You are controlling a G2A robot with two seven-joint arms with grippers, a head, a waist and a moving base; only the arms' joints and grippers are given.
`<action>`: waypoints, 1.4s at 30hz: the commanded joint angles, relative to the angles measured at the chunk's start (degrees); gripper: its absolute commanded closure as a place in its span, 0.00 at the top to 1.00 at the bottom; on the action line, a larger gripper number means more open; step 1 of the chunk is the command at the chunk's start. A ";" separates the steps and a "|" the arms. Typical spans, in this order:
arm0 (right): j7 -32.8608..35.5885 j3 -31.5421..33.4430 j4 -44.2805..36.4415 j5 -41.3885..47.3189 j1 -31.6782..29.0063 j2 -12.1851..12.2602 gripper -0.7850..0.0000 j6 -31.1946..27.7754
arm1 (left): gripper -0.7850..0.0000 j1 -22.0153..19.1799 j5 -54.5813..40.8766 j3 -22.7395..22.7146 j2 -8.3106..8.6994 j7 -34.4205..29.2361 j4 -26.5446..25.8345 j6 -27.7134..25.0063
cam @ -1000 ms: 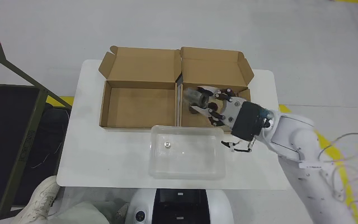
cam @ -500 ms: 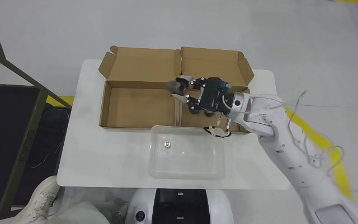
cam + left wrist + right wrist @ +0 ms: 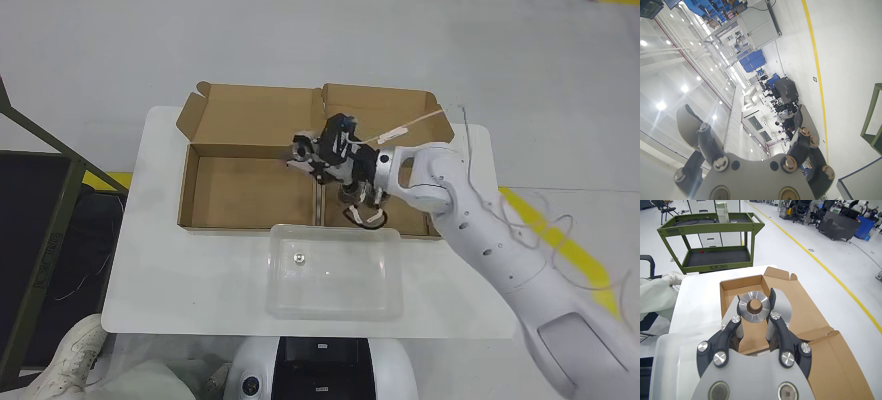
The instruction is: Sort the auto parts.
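A silver metal ring (image 3: 748,313) with a round hole is clamped between the fingers of my right gripper (image 3: 755,303). From above, the right gripper (image 3: 308,156) hangs with the ring (image 3: 299,152) over the far right corner of the left cardboard box (image 3: 200,190), just beside the wall it shares with the right cardboard box (image 3: 437,140). The left box's inside (image 3: 730,298) lies straight below the ring. A small metal part (image 3: 297,259) lies in the clear plastic bin (image 3: 390,300). My left gripper (image 3: 744,121) points out across the hall, open, nothing between its fingers.
Both boxes stand side by side at the back of the white table (image 3: 150,260), lids folded back. The clear bin sits at the front centre. A green cart (image 3: 715,237) stands off the table's left end, and pale cloth (image 3: 655,298) lies by that edge.
The right arm has swung left from above the right box to above the left box's far right corner, still holding the metal ring.
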 commanded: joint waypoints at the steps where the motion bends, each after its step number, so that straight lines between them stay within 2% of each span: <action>1: 0.05 -1.90 3.48 1.64 1.79 -1.16 0.00 -0.55 | 1.00 0.00 0.00 0.00 0.00 0.00 0.00 0.00; 8: 1.03 -8.38 14.38 6.32 7.28 -5.98 0.00 -2.24 | 1.00 0.00 0.00 0.00 0.00 0.00 0.00 0.00; 18: 2.67 -15.48 27.51 8.09 12.35 -13.39 0.00 -1.74 | 1.00 0.00 0.00 0.00 0.00 0.00 0.00 0.00; 31: 4.41 -20.39 42.59 9.44 15.52 -22.69 0.00 -2.60 | 1.00 0.00 0.00 0.00 0.00 0.00 0.00 0.00; 42: 4.32 -22.12 52.36 7.71 16.52 -28.57 0.00 -3.07 | 1.00 0.00 0.00 0.00 0.00 0.00 0.00 0.00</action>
